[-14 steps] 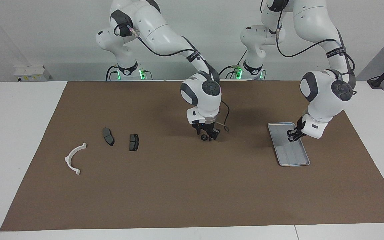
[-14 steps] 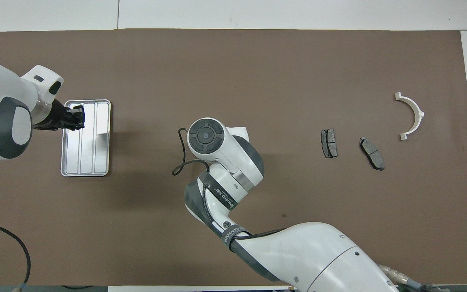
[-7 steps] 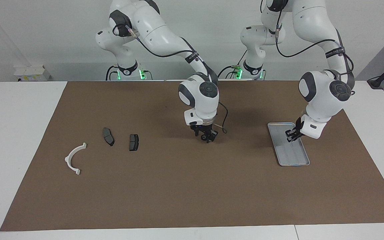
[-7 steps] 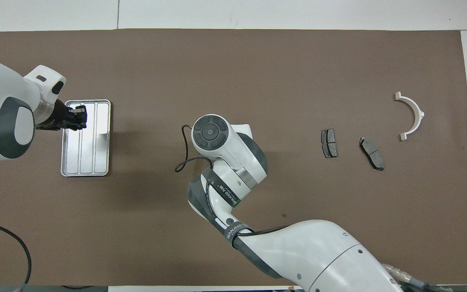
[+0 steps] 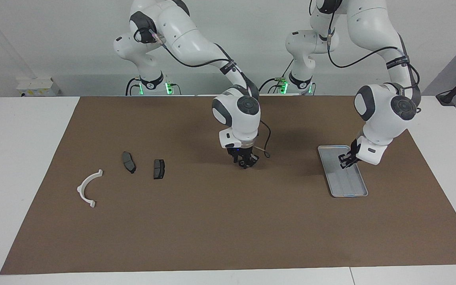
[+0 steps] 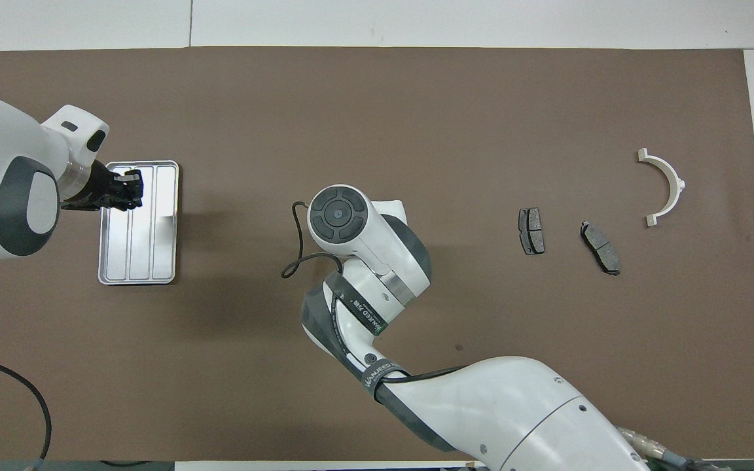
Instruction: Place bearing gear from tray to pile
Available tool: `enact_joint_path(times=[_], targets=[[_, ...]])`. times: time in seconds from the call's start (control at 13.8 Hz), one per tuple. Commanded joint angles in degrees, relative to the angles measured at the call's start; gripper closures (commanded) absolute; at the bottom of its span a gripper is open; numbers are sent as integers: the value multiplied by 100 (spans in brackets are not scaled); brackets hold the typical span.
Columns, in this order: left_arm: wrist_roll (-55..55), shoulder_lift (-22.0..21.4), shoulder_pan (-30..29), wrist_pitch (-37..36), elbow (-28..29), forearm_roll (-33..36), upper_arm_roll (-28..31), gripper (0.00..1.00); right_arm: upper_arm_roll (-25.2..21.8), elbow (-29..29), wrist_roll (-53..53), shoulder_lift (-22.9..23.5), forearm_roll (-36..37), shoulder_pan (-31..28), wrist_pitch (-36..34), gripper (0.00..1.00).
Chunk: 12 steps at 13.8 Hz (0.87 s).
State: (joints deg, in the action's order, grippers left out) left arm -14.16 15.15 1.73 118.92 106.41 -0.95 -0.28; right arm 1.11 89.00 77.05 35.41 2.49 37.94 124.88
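Note:
The silver ribbed tray point(image 5: 348, 186) point(image 6: 148, 261) lies toward the left arm's end of the table with nothing in it. My left gripper point(image 5: 346, 161) point(image 6: 129, 190) hangs closed on a small part just above the tray's end nearer the robots. My right gripper point(image 5: 245, 163) points down low over the middle of the brown mat, its fingers drawn in on a small dark part, the bearing gear point(image 5: 244, 164). In the overhead view the right wrist hides that gripper and the gear. The pile lies toward the right arm's end: a white half-ring bracket point(image 5: 80, 189) point(image 6: 675, 183) and two dark brake pads point(image 5: 128, 162) point(image 5: 158, 169).
The brown mat point(image 5: 228, 229) covers most of the white table. A loose black cable point(image 5: 266, 152) loops off the right wrist, close to the mat. Bare mat lies between the right gripper and the brake pads point(image 6: 531, 231) point(image 6: 600, 239).
The right hand turned a little and its fingers closed in on the small dark gear, which showed beside the fingertips a second ago. The left gripper stayed over the tray.

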Motion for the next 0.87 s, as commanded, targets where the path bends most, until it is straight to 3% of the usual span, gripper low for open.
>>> enact_joint_path(times=[0.0,0.22,0.36,0.8], targets=[[-236,-74,126,-193,-85,-2,36,100,47,152,-41,63,-99,82,169,71],[-464,-65,213,-273,-164,-2,19,100,47,144,-84,63,-152,65,142,92],[-797,-65,397,-264,-182,-2,19,100,47,30,-233,45,-135,12,-50,100],[-1843,-13,1030,-352,-402,-10,19,100,39,-717,-1453,37,-135,-716,-965,100]])
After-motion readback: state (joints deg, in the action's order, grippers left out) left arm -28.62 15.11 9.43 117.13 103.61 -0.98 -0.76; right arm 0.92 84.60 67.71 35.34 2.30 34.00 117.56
